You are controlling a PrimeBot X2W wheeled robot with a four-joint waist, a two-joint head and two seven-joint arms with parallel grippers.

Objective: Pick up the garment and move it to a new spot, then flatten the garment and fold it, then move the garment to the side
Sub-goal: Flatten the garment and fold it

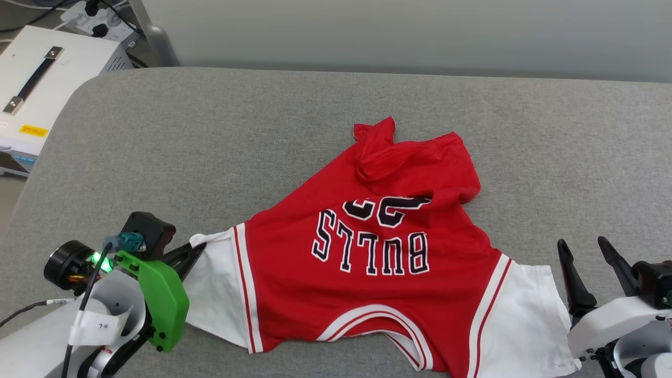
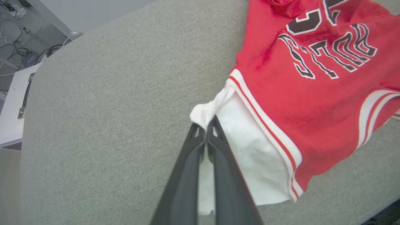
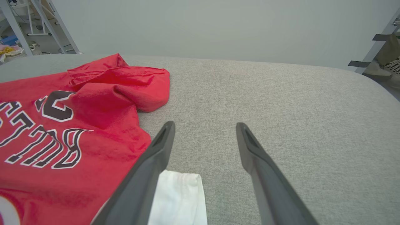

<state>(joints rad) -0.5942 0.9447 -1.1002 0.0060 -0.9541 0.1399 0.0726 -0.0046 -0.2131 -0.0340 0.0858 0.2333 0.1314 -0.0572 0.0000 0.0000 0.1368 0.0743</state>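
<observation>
The garment (image 1: 378, 252), a red jersey T-shirt with white sleeves and black-and-white lettering, lies spread on the grey table (image 1: 262, 136), lettering up, collar toward me, its far hem bunched. My left gripper (image 1: 197, 249) is shut on the edge of the white left sleeve (image 2: 247, 147); in the left wrist view the gripper (image 2: 205, 125) pinches a knot of white cloth. My right gripper (image 1: 583, 244) stands open just right of the other white sleeve (image 1: 525, 315). In the right wrist view that gripper (image 3: 204, 125) holds nothing, the sleeve's corner (image 3: 179, 197) lying beside its left finger.
A white box with a dark handle (image 1: 37, 79) sits off the table's far left corner, with a power strip (image 1: 100, 18) behind it. Bare grey tabletop (image 3: 281, 103) stretches right of and beyond the garment. A pale wall runs behind the table.
</observation>
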